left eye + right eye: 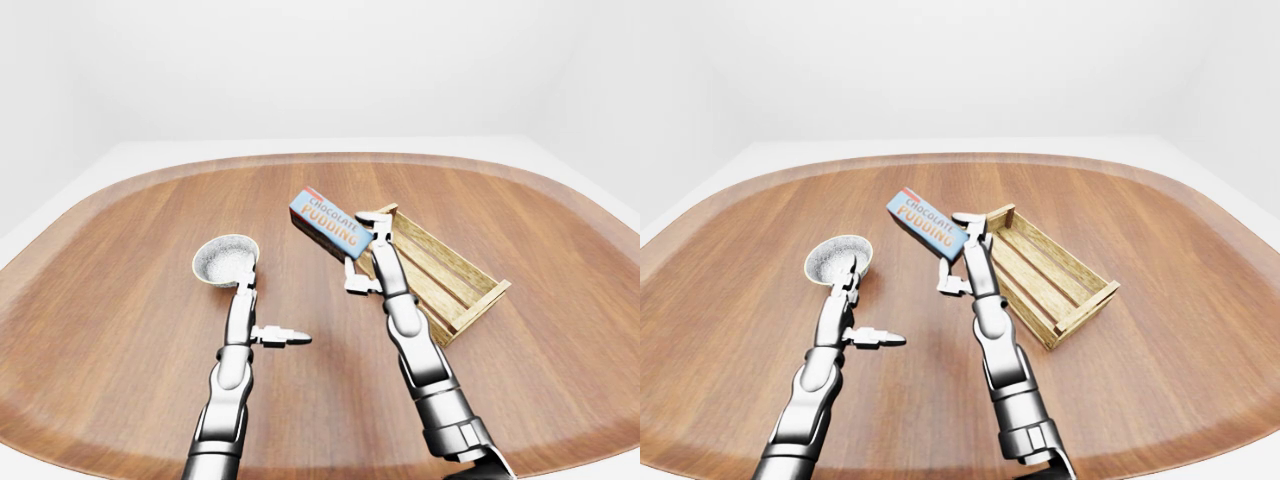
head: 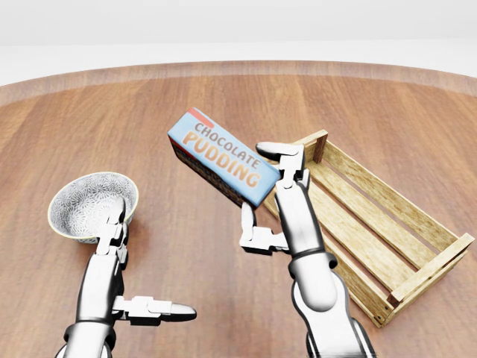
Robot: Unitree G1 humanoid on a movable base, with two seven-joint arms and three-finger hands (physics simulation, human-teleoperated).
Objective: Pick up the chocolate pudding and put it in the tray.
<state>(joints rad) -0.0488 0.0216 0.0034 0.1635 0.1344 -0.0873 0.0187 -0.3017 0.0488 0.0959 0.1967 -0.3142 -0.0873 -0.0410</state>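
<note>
Nearest, low in the head view: left hand (image 2: 119, 280) over bare table (image 2: 186, 119), palm empty, thumb stuck out sideways to the right, other fingers straight and pointing at the bowl.

Patterned bowl (image 2: 92, 205) just beyond those fingertips, upright on the wood; touching or not, cannot tell.

Centre: right hand (image 2: 277, 201) raised off the table, pinching the chocolate pudding (image 2: 221, 156). Upper fingers (image 2: 277, 150) lie over the box's right end, thumb below. Box is blue, lettered face up, tilted with its left end higher, clear of the table surface.

Right of the hand: wooden slatted tray (image 2: 358, 216), lying diagonally. Pudding held beside the tray's left corner, not inside it.

Farther off: table rim, then plain white surroundings.
</note>
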